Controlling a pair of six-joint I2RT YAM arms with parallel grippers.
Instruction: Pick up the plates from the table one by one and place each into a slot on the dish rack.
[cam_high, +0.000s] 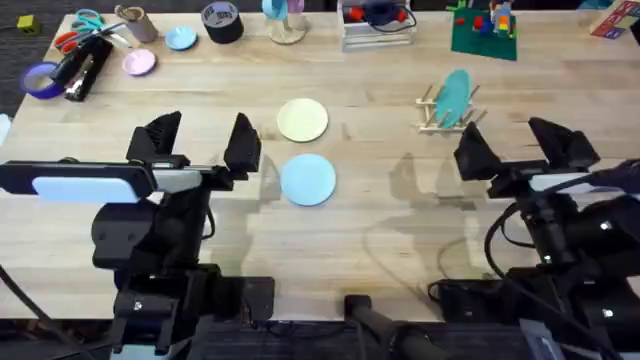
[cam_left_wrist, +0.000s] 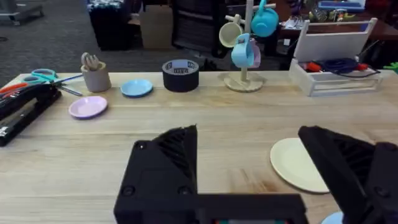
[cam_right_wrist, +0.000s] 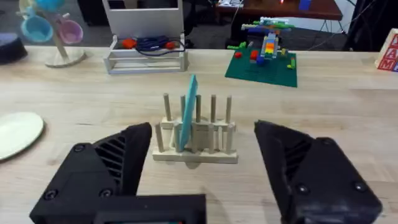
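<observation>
A pale cream-yellow plate (cam_high: 301, 119) (cam_left_wrist: 297, 163) (cam_right_wrist: 17, 134) lies flat near the table's middle, and a light sky-blue plate (cam_high: 308, 179) lies just in front of it. The small wooden dish rack (cam_high: 447, 108) (cam_right_wrist: 196, 137) stands at the right with a darker teal plate (cam_high: 455, 95) (cam_right_wrist: 187, 112) upright in one slot. My left gripper (cam_high: 201, 142) (cam_left_wrist: 249, 162) hovers open left of the two plates, holding nothing. Open and empty too, my right gripper (cam_high: 520, 143) (cam_right_wrist: 202, 168) hangs just right of and in front of the rack.
Along the far edge stand a stapler (cam_high: 80, 70), scissors (cam_high: 80, 25), small pink (cam_high: 139, 63) and blue (cam_high: 181, 39) discs, a tape roll (cam_high: 221, 22), a mug tree (cam_left_wrist: 244, 43), a white wire-frame box (cam_right_wrist: 146, 50) and a green brick plate (cam_high: 484, 30).
</observation>
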